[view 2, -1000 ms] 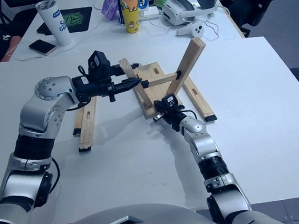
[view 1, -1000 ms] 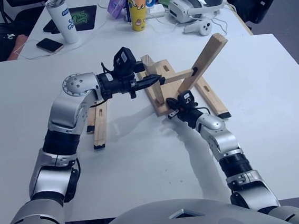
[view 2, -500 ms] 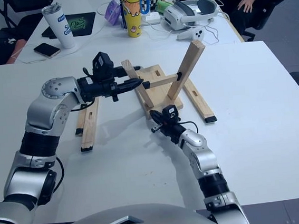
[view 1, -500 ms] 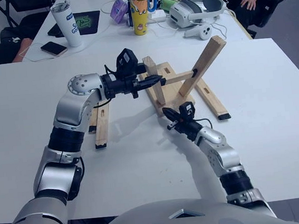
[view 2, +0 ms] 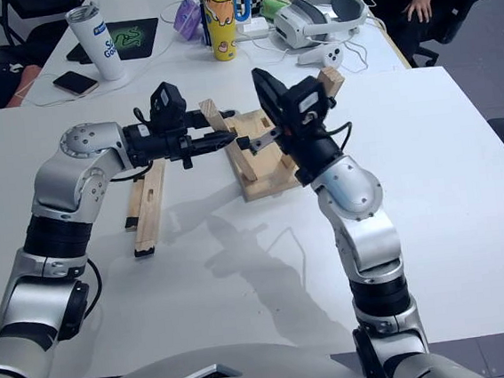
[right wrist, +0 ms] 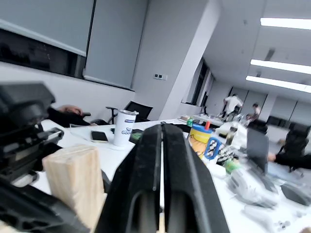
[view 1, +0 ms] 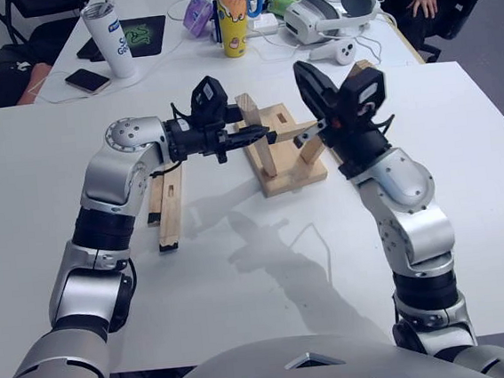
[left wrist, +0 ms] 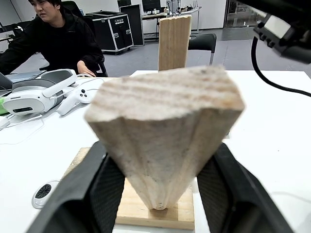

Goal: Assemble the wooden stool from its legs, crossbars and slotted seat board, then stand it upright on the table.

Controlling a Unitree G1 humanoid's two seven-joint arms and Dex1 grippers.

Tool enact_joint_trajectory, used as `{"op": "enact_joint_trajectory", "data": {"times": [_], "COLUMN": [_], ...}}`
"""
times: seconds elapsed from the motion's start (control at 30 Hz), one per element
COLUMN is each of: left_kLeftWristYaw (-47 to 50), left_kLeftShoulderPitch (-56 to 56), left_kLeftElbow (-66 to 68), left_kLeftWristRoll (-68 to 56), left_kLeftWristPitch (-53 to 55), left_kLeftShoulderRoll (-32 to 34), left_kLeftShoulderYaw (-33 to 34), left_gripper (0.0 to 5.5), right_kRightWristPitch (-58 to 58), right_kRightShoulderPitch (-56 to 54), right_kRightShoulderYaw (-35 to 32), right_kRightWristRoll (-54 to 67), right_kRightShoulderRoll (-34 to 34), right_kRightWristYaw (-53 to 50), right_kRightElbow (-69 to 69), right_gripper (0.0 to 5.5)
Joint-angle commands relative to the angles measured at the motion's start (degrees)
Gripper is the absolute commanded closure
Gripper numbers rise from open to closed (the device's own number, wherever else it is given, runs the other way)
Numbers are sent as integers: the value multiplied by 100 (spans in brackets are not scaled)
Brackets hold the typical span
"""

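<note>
The right claw [view 1: 300, 70] has been rising off the surface [view 1: 242, 270], hovering now by the tilted leg [view 2: 332, 79], fingers pressed together (holding nothing). The left claw [view 1: 265, 135] is pinching the upright leg [view 1: 251, 109] on the seat board [view 1: 293, 174]; keep steadying it while seating the other.

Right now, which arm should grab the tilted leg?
Probably right. The right gripper is empty and shut, close beside the tilted leg; the left gripper is busy clamping the upright leg.

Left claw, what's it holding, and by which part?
The left claw is shut on the upright wooden leg that stands on the seat board, gripping the leg's upper part.
</note>
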Motion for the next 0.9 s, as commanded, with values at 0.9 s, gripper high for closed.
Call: {"op": "enact_joint_trajectory", "data": {"times": [0.9], "left_kLeftWristYaw": [-825], "left_kLeftShoulderPitch": [-612], "left_kLeftElbow": [637], "left_kLeftWristRoll": [175], "left_kLeftWristPitch": [312], "left_kLeftShoulderRoll": [260], "left_kLeftShoulderYaw": [-74], "left_gripper": [348], "right_kRightWristPitch": [-2548], "right_kRightShoulderPitch": [2432], "right_kRightShoulderYaw": [315], "right_kRightWristRoll": [-1069], "right_kRightShoulderRoll": [-428], "right_kRightWristYaw": [-435], "right_kRightElbow": [1544], "right_gripper": [550]}}
